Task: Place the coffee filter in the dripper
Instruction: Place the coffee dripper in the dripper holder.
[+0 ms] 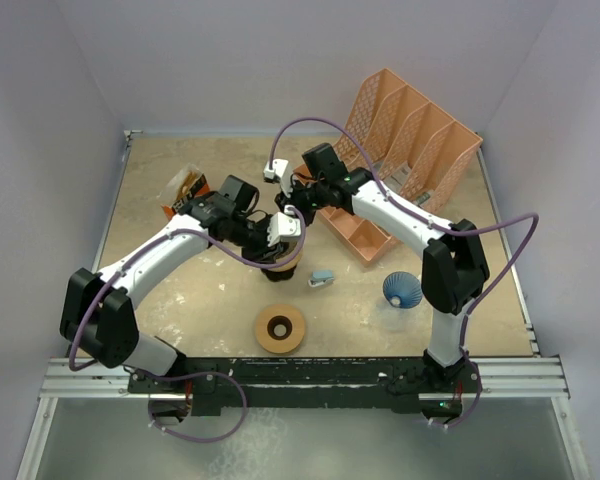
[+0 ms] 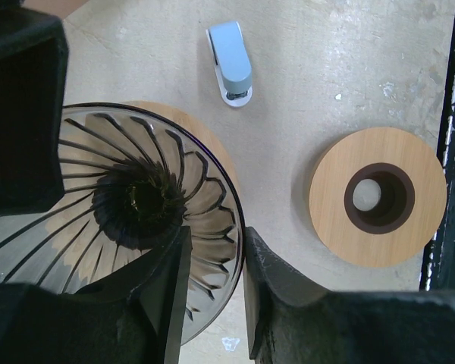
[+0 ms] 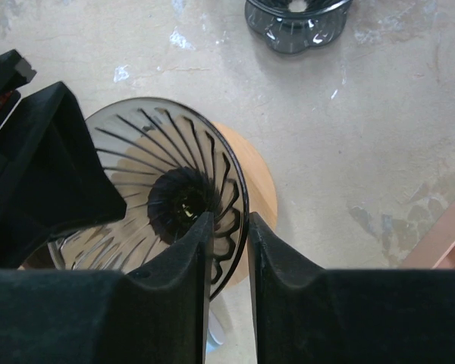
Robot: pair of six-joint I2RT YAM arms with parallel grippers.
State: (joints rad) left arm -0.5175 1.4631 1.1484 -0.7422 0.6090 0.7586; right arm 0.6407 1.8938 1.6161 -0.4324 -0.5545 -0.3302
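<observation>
A smoky ribbed glass dripper [image 2: 144, 197] stands on a round wooden base [image 2: 205, 140] at the table's middle [image 1: 282, 258]. My left gripper [image 2: 216, 243] straddles its rim, one finger inside the cone and one outside, not closed on the wall. My right gripper [image 3: 230, 227] straddles the same dripper [image 3: 174, 189] at another part of the rim, one finger inside and one outside. In the top view the two grippers, left [image 1: 268, 238] and right [image 1: 293, 212], meet over it. The dripper is empty. I cannot pick out a paper filter for certain.
A spare wooden ring [image 1: 280, 328] lies near the front edge. A small light-blue object [image 1: 321, 279] and a blue ribbed cone [image 1: 402, 290] lie to the right. An orange file rack [image 1: 400, 150] stands back right. A brown packet [image 1: 185, 187] sits back left. Another dark glass piece [image 3: 296, 23] shows beyond.
</observation>
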